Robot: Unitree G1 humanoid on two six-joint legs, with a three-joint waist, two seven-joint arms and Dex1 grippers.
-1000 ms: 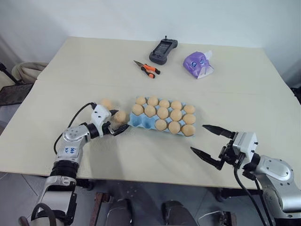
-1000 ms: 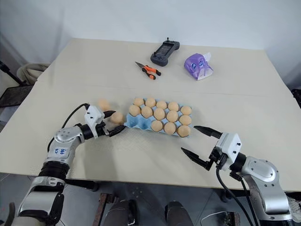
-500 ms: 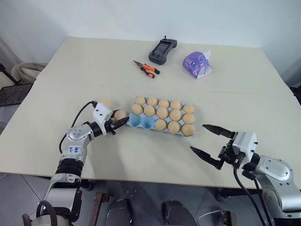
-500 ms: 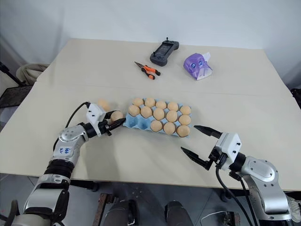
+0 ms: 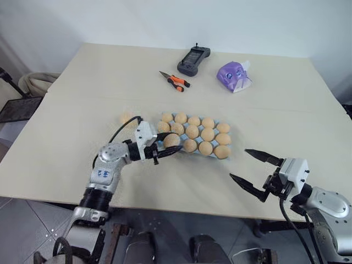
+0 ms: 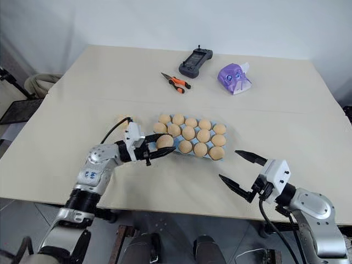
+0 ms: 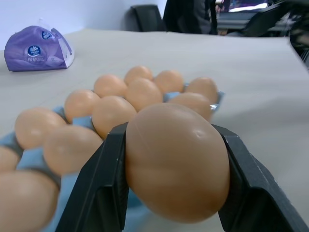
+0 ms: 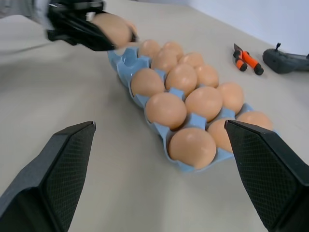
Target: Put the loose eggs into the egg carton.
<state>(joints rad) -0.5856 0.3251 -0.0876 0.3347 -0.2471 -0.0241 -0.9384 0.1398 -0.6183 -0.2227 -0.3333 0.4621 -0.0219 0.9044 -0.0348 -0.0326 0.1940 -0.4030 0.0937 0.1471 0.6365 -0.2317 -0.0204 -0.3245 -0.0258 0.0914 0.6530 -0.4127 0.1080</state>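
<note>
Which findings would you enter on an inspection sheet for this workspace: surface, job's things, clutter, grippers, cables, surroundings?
Surface: beige table, flat.
Job's things: light blue egg carton nearly full; one loose egg lies on the table beside it; another egg is held over the carton's near-left corner.
Clutter: pliers, black controller, purple tissue pack at the far side.
Grippers: left gripper shut on the egg; right gripper open, off the carton.
Cables: black cable along the left arm.
Surroundings: white wall behind.

Pliers [image 5: 174, 80], a black controller [image 5: 193, 59] and a purple tissue pack [image 5: 233, 76] lie apart.
</note>
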